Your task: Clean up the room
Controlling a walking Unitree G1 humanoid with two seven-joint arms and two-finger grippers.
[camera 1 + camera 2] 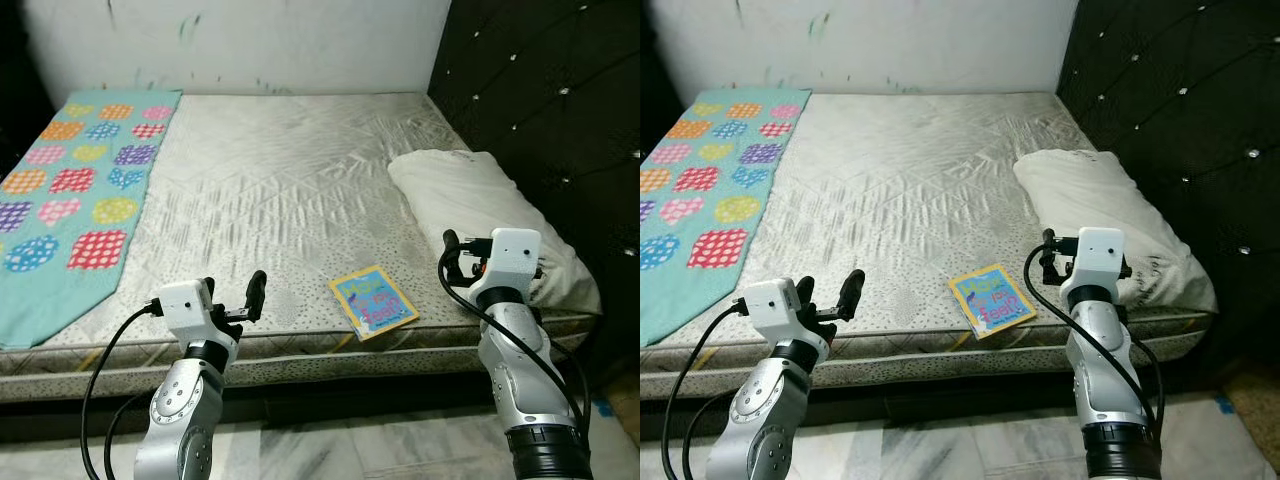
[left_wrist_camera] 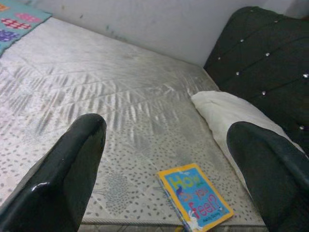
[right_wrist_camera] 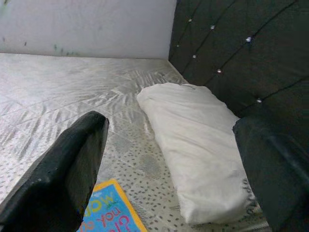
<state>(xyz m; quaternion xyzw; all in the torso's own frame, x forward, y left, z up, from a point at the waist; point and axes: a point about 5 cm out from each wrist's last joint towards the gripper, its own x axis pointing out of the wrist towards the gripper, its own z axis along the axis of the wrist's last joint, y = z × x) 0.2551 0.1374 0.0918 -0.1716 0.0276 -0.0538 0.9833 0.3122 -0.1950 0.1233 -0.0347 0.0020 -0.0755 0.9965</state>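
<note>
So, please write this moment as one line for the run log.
left gripper: open, over bed edge | right gripper: open, near pillow | book: flat on mattress, untouched | blanket: spread

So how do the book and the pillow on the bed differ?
The book is small, flat and brightly coloured, yellow-edged with a blue cover; the pillow is much larger, puffy and plain white. The book sits near the mattress's front edge; the pillow lies along the dark headboard side. Both rest on the mattress, untouched.
</note>
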